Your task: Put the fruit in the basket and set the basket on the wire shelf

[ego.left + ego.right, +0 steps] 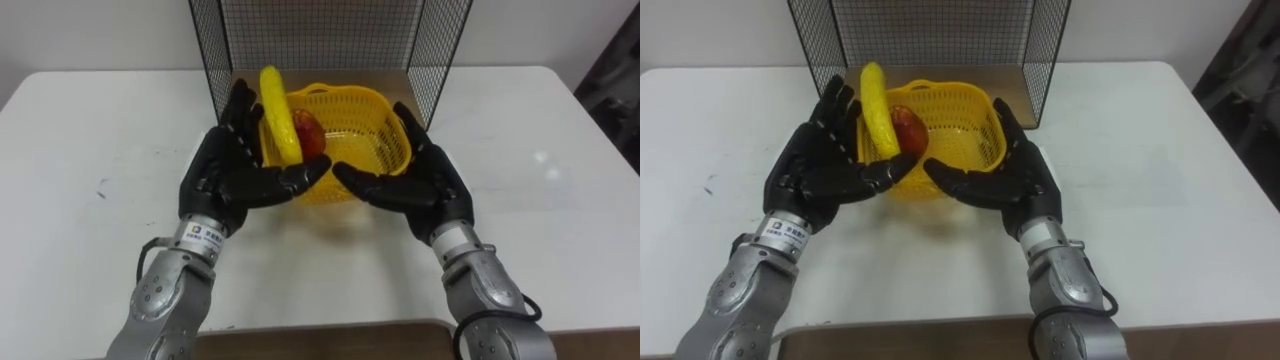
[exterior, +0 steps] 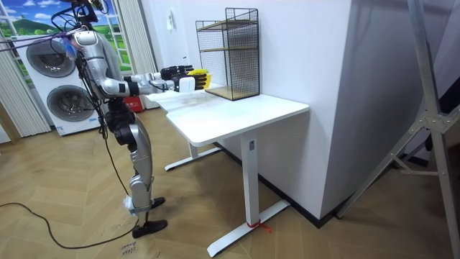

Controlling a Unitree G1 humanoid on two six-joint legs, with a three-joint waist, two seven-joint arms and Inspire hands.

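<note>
A yellow plastic basket (image 1: 365, 135) sits between my two hands, just in front of the wire shelf (image 1: 330, 30). A banana (image 1: 280, 120) stands up against the basket's left rim, and a red apple (image 1: 310, 137) lies beside it inside. My left hand (image 1: 232, 172) presses flat on the basket's left side with straight fingers. On the opposite side my right hand (image 1: 420, 182) does the same, and both thumbs reach across the front. In the room view the basket (image 2: 196, 79) is carried a little above the table.
The white table (image 1: 90, 140) stretches wide on both sides. The black wire shelf (image 2: 230, 50) stands at its far edge against the wall, with a wooden bottom board. I stand at the table's end on the room view's left, washing machines (image 2: 54, 65) behind me.
</note>
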